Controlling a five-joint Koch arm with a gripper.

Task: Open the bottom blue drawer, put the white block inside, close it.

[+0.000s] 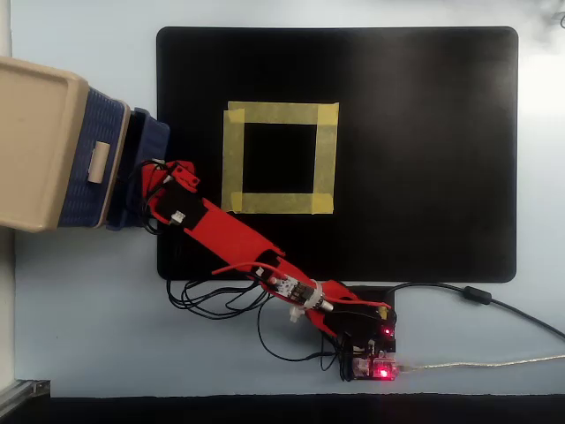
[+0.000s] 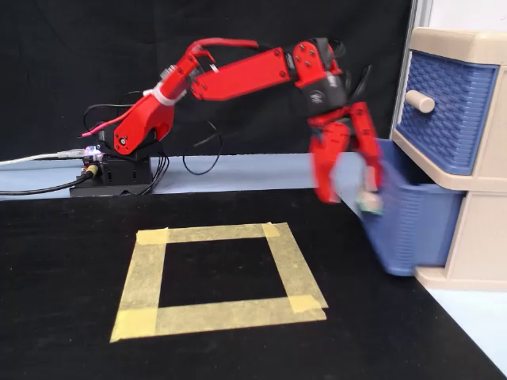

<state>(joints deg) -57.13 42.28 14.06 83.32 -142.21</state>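
While the beige cabinet (image 2: 467, 158) stands at the worktop's right edge in the fixed view, we see its bottom blue drawer (image 2: 412, 229) pulled out over the black mat (image 2: 238, 332); its inside is hidden from us. Our red gripper (image 2: 348, 198) hangs spread at the drawer's front, with what seems the drawer's pale handle at one fingertip.
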